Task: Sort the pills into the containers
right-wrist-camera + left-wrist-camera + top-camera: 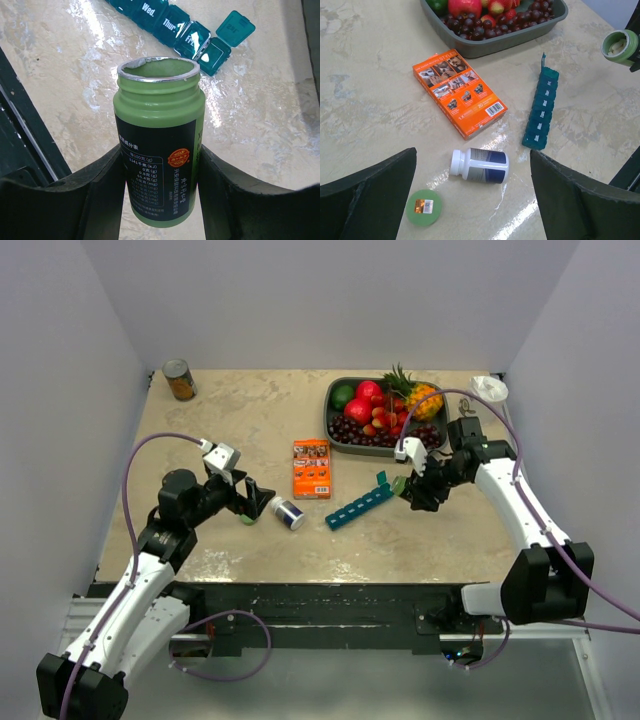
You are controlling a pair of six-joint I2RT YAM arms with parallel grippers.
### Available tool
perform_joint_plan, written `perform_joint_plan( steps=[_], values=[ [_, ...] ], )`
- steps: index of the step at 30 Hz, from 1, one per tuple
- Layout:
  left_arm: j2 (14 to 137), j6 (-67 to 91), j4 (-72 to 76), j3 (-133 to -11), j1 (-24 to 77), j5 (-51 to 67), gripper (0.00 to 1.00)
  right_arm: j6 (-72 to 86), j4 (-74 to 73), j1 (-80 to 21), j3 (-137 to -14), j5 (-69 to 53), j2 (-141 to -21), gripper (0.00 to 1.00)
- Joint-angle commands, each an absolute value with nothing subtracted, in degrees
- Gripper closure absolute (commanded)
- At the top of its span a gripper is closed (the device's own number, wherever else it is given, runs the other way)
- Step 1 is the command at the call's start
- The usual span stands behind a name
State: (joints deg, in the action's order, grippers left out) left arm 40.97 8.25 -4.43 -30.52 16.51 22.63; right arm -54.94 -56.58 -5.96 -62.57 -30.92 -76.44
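1. Your right jaws are clamped on a green bottle (pixel 159 150), one finger on each side of its labelled body. Its mouth is uncapped and points away from the jaws.
2. The containers (pixel 172 27), a teal strip with day names on the lids, lie on the counter (pixel 260 125) just past the bottle's mouth, ahead of the right jaws.
3. The end compartment (pixel 214 51) nearest the mouth has its lid flipped back, and a small white shape shows inside. The compartments marked Wed., Thur. and Fri. look closed.
4. In the overhead view, the right arm (pixel 500 490) reaches in toward the strip's far end, where the raised lid stands up.
5. Your left jaws are spread wide and hold nothing.
6. A white bottle (pixel 480 166) lies on its side between and just ahead of the left jaws, touching neither finger.
7. A green cap (pixel 423 206) sits flat on the counter just beside one left finger (pixel 370 192).
8. Beyond the white bottle sits an orange box (pixel 460 92), with a grey fruit tray (pixel 495 42) further on.
9. From the left jaws, the containers lie ahead and off to one side, well apart.
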Motion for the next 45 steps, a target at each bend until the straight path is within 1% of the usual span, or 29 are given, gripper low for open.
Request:
perform_joint_plan(
  steps=[1, 25, 45],
  values=[
    [40.3, 7.0, -3.1, -32.9, 16.3, 22.8, 0.01, -54.7, -54.9, -5.9, -65.2, -30.4, -75.6, 0.96],
    [40.0, 6.9, -3.5, -33.0, 16.3, 21.4, 0.01, -56.7, -52.4, -6.1, -63.9, -26.2, -78.7, 0.96],
    [39.9, 6.9, -3.4, -33.0, 16.3, 22.0, 0.01, -56.6, -50.5, -7.6, -65.5, -23.6, -85.2, 0.96]
  ],
)
